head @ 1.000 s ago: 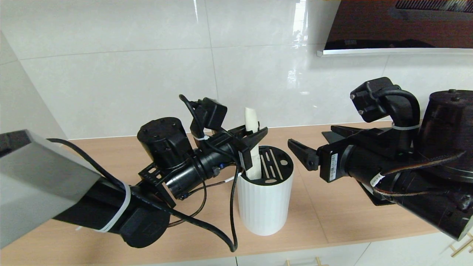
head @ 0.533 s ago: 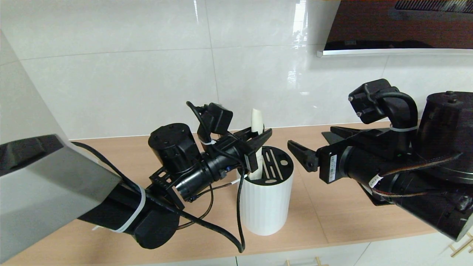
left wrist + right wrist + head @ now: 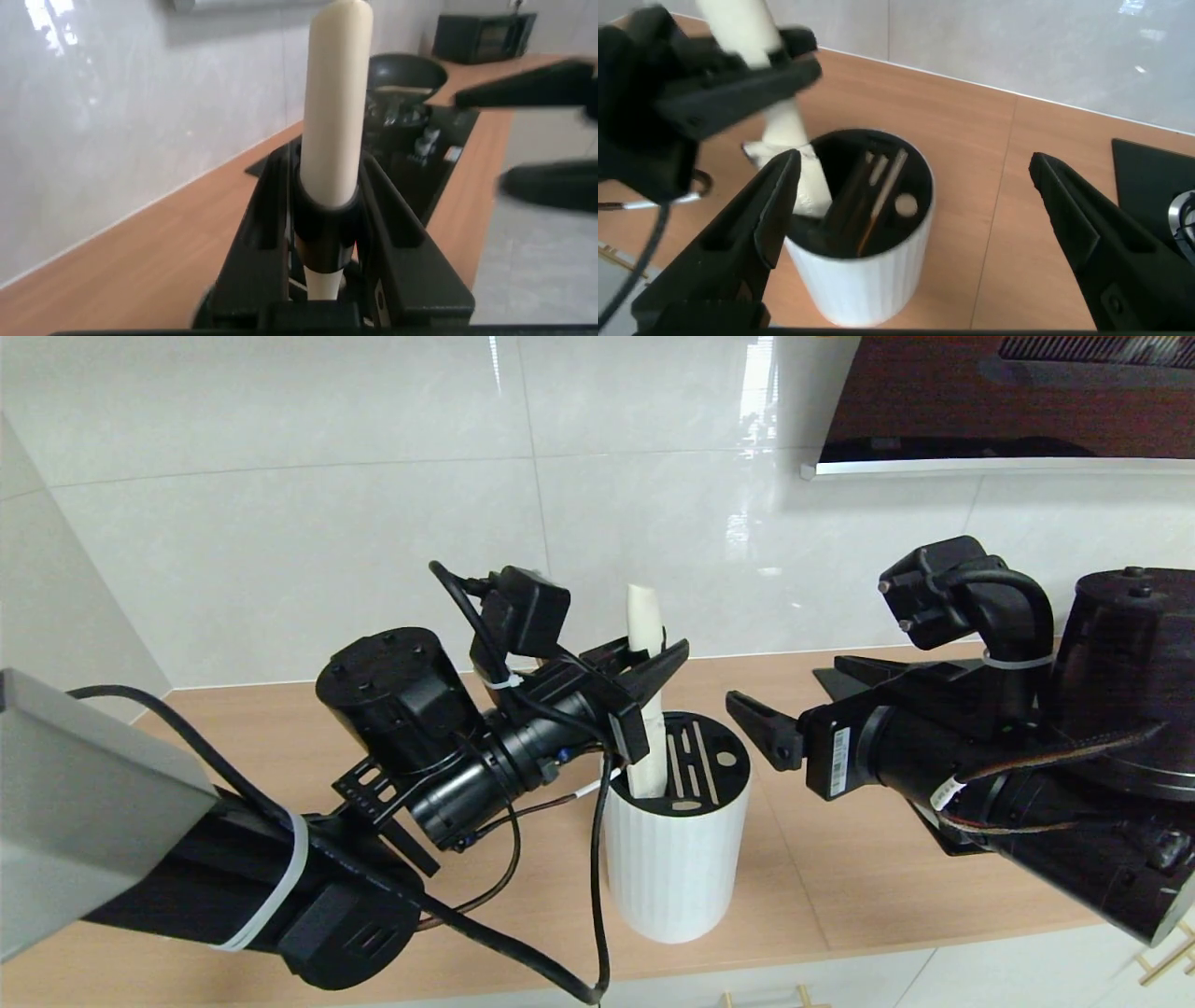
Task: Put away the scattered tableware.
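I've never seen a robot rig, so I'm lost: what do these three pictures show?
This is a two-armed robot; each black arm ends in a two-fingered clamp, a gripper. The wide picture comes from a camera on its head, looking down at a light wooden counter. The other two come from cameras on the wrists, looking forward past each clamp. On the counter stands a white ribbed cylindrical holder with a black slotted top. The left gripper is shut on a cream-white utensil handle, upright, its lower end in the holder's top. The right gripper is open, empty, beside the holder.
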{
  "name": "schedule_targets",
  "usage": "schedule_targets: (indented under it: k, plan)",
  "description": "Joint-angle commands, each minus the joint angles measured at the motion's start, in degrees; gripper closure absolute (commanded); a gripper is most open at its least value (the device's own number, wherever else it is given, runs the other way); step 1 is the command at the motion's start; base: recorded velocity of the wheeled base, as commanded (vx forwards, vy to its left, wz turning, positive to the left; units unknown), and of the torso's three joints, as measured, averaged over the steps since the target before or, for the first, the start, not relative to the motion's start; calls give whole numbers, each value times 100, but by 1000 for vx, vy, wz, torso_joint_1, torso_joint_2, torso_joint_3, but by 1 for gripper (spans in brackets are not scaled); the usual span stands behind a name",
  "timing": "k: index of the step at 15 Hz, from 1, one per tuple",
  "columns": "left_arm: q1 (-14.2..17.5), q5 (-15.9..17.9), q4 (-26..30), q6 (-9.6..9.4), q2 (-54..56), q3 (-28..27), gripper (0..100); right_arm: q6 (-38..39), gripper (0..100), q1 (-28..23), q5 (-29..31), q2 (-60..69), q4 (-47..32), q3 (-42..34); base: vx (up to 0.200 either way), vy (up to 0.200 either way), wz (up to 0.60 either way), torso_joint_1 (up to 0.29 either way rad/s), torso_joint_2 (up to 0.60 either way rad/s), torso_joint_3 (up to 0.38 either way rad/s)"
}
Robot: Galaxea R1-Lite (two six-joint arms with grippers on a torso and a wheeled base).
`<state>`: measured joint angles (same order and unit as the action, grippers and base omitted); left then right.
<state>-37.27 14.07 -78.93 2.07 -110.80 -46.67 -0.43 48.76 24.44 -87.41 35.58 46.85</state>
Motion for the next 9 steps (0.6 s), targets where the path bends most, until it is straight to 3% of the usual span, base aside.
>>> schedule_targets:
  k: [1, 9]
  plan:
    - [-44, -1, -17, 4, 94, 52, 100, -1, 0, 2, -1, -4, 10, 0, 0, 0, 0, 0, 0, 0]
    - [-141, -1, 10, 4, -609, 123, 100, -1, 0, 2, -1, -4, 1, 0, 0, 0, 0, 0, 0, 0]
